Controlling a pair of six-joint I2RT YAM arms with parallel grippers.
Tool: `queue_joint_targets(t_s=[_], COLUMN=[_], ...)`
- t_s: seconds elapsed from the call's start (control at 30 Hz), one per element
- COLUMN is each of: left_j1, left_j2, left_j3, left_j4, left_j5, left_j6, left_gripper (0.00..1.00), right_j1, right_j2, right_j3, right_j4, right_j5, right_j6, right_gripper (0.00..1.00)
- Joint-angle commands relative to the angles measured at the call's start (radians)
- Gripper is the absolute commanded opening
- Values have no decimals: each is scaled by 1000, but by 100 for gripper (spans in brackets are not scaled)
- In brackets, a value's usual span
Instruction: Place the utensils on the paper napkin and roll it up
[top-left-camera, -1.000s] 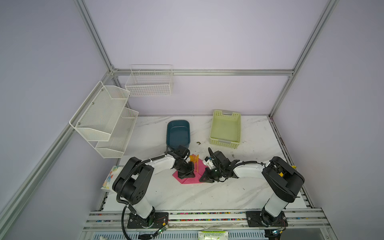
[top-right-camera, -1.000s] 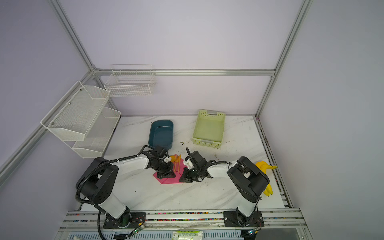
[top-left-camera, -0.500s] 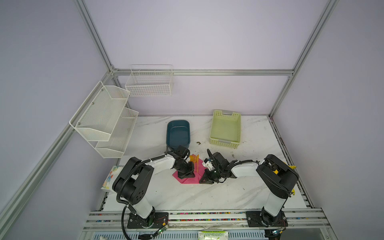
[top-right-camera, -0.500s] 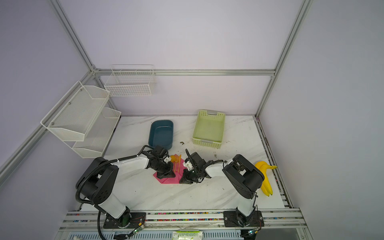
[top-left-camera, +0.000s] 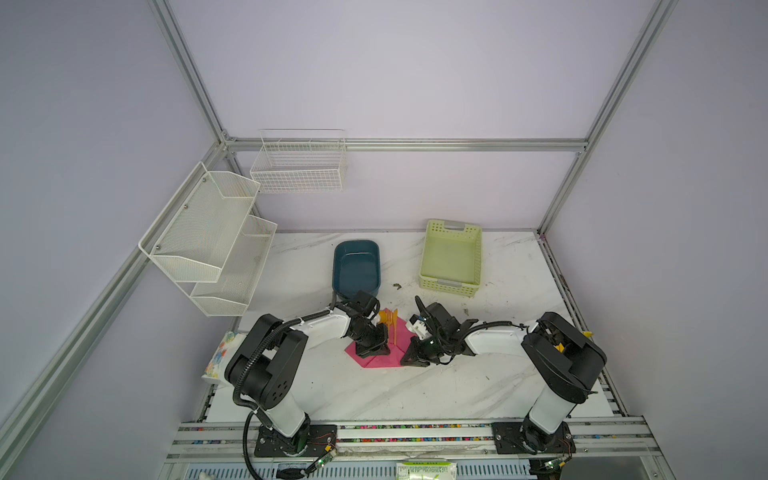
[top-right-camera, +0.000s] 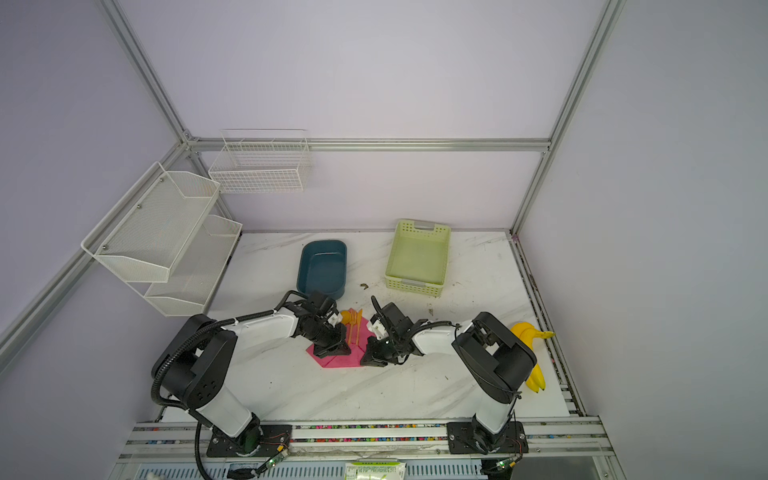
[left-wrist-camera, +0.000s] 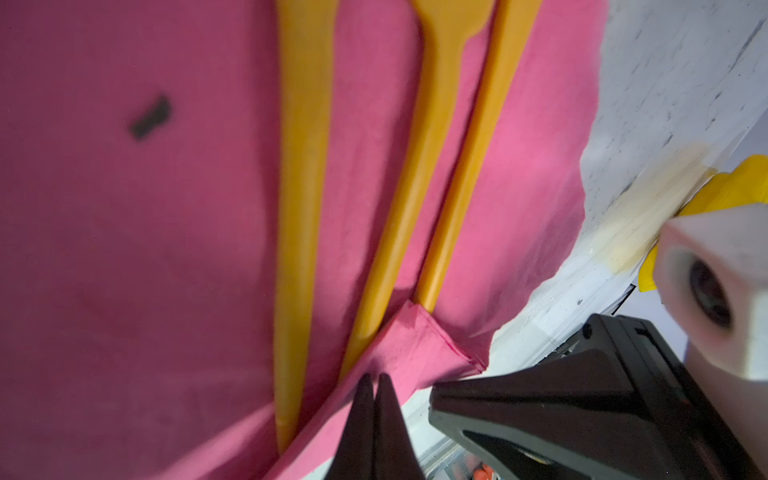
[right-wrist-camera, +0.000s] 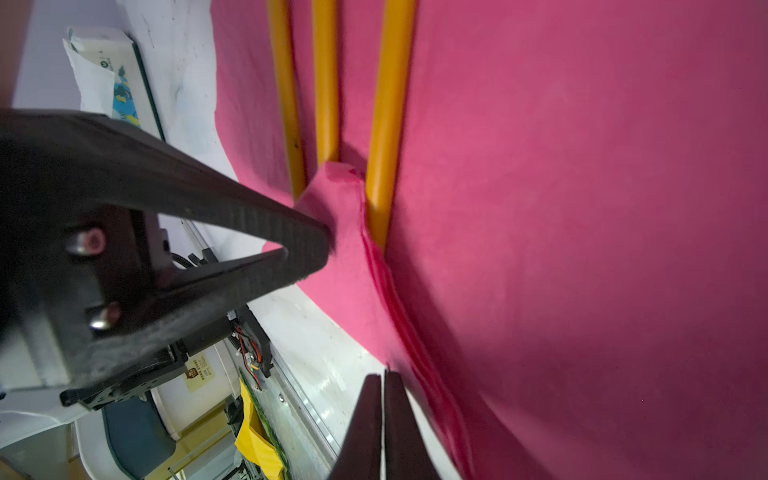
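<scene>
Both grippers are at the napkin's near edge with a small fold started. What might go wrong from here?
The fold covers only the handle tips of the utensils and may slip off.
The utensils lie side by side with only their ends tucked in, so one could slide out of the roll.
The left gripper and right gripper, both shut, work the thin napkin close together; it might tear.

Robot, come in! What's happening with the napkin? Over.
Left fingers shut, pinching folded corner of paper napkin. Right fingers shut at its edge. Utensils on napkin, ends under fold. Nothing in the way.
</scene>
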Motion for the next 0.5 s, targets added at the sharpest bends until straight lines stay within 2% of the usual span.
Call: queue_joint_targets(t_s=[0.0, 0.47], left_j1=[-2, 0], left_j2=[-1, -3], left_j3=[53, 51], left_j4=[6, 6], left_j5=[-4, -7], left_j6=[11, 7], left_gripper=[0, 0], right_j1=[4, 2], right_j2=[5, -70], right_j3=[-11, 1], right_j4=[-53, -118], right_j5=[33, 82], right_j6=[-12, -7], right_gripper=[9, 10])
